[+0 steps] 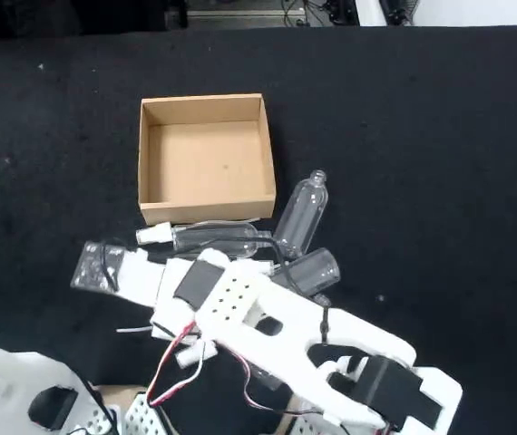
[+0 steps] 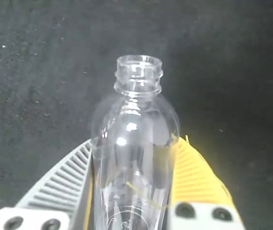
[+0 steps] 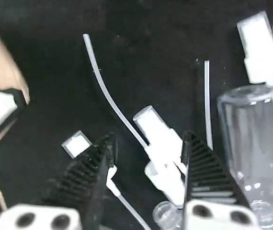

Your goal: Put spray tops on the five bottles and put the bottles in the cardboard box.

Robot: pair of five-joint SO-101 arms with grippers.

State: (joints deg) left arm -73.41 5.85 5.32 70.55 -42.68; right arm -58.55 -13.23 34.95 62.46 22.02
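Observation:
My left gripper (image 2: 134, 143) is shut on a clear bottle (image 2: 136, 120) whose neck is open and uncapped, held between its grey and yellow fingers over the black table. My right gripper (image 3: 148, 139) is open, its black fingers standing on either side of a white spray top (image 3: 159, 143) with a thin tube, which lies on the table close to one finger. Beside it lies an uncapped bottle (image 3: 251, 129) with a loose spray top (image 3: 261, 48) by its base. The cardboard box (image 1: 147, 159) holds nothing. Three uncapped bottles (image 1: 302, 213) (image 1: 315, 269) lie by its near side.
The right arm (image 1: 268, 317) stretches from the near right corner toward the box. Its wrist camera juts out to the left. Loose tubes (image 3: 105, 93) (image 3: 207, 100) and a small white piece (image 3: 76, 143) lie near the right gripper. Open black table spreads right of the box.

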